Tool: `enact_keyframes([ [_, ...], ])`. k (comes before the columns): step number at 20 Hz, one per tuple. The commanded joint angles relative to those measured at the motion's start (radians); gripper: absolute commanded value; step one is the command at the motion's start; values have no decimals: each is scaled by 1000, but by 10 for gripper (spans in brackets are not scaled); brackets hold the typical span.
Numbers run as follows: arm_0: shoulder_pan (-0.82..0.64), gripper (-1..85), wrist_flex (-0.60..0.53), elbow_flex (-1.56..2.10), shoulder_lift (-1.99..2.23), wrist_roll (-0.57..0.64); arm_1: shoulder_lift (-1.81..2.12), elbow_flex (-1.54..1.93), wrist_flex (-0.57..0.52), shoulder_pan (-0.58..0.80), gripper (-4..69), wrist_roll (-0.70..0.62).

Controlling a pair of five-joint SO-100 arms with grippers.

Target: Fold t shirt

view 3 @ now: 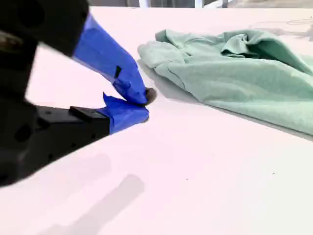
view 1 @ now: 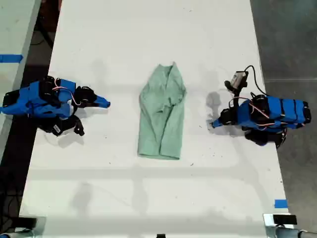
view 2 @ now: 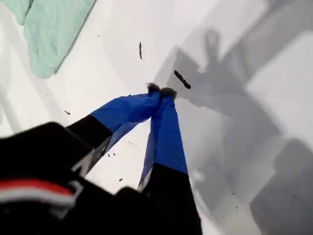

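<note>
The t shirt [view 1: 162, 115] is lying as a narrow lengthwise strip mid-table [view 1: 148, 198], while my first gripper [view 2: 160, 91] and my second gripper [view 3: 145, 105] are resting apart from it, jaws pressed together and seemingly empty, probably awaiting the crosswise fold.

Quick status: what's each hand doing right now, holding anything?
First hand: closed, empty, off the shirt.
Second hand: closed, empty, beside the shirt, not touching.

The t shirt [view 1: 162, 114] lies mid-table [view 1: 148, 198] in the exterior view, between an arm at each side, touching neither.
</note>
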Motion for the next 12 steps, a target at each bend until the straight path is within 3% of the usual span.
enact_keyframes([
  [1,26,1,8,0,8,-26,11,17,5,-3,-14,12],
  [4,26,1,8,0,8,-26,11,17,3,-5,23,-25],
  [7,43,1,6,-6,11,-78,11,20,2,8,-19,-23],
  [10,58,0,14,-144,-115,-107,-63,-28,-5,41,-16,31],
  [12,104,1,0,-357,-417,-123,-365,-253,3,25,-16,133],
])
